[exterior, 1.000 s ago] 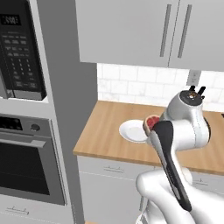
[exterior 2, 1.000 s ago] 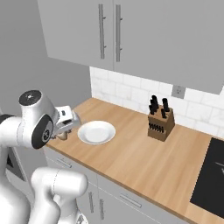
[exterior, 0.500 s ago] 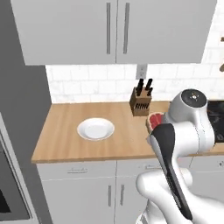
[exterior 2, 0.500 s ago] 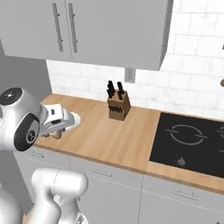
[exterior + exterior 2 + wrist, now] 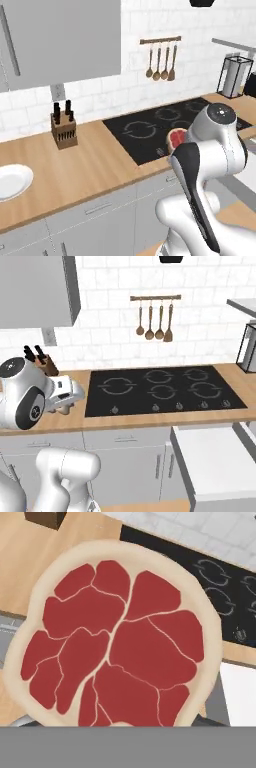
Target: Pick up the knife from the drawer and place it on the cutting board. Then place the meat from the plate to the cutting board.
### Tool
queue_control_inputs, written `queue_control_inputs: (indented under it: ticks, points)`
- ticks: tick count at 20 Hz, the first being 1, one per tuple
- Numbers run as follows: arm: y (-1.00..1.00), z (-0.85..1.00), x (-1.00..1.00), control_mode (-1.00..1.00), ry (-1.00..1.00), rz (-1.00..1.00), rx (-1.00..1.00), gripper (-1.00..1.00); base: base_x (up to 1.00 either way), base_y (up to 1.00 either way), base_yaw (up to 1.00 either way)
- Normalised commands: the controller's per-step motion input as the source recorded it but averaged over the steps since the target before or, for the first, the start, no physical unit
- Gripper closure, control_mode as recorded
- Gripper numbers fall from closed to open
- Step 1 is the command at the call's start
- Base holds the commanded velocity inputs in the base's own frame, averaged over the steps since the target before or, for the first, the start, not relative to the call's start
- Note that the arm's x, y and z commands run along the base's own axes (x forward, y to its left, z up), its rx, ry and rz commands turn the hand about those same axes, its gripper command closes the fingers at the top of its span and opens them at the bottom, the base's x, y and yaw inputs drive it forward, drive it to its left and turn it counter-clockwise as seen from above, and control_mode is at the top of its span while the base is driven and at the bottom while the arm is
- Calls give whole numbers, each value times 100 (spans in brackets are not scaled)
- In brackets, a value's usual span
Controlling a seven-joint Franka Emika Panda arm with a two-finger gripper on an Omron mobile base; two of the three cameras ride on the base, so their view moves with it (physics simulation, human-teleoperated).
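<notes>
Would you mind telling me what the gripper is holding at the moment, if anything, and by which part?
The gripper holds the meat, carried off the counter beside the hob. The hold seems to be at the steak's edge nearest the hand; the exact contact is hidden.

You get even, bright rendered light; soft faint shadows, no glare; base views slightly soft, blocky.

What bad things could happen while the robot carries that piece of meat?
1. The meat hangs in the end effector in front of the counter, away from its white plate. If the grip slips, it could land on the floor.
2. The meat covers most of the hand view, so the robot may judge poorly where to set it down.
3. A wide swing could bump the knife block.
</notes>
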Motion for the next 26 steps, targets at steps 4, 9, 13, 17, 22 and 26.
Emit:
queue_control_inputs:
  ticks: [4, 9, 13, 17, 22, 26]
  points:
    - [0, 0, 0, 100, 0, 0, 0, 100, -23, -98, -63]
    - [0, 0, 0, 100, 0, 0, 0, 100, -20, -100, -63]
    - [0, 0, 0, 100, 0, 0, 0, 100, -9, -99, -66]
    - [0, 0, 0, 100, 0, 0, 0, 100, 6, -100, -65]
    - [0, 0, 0, 100, 0, 0, 0, 100, 86, -82, -51]
    - [0, 0, 0, 100, 0, 0, 0, 100, 100, -28, -27]
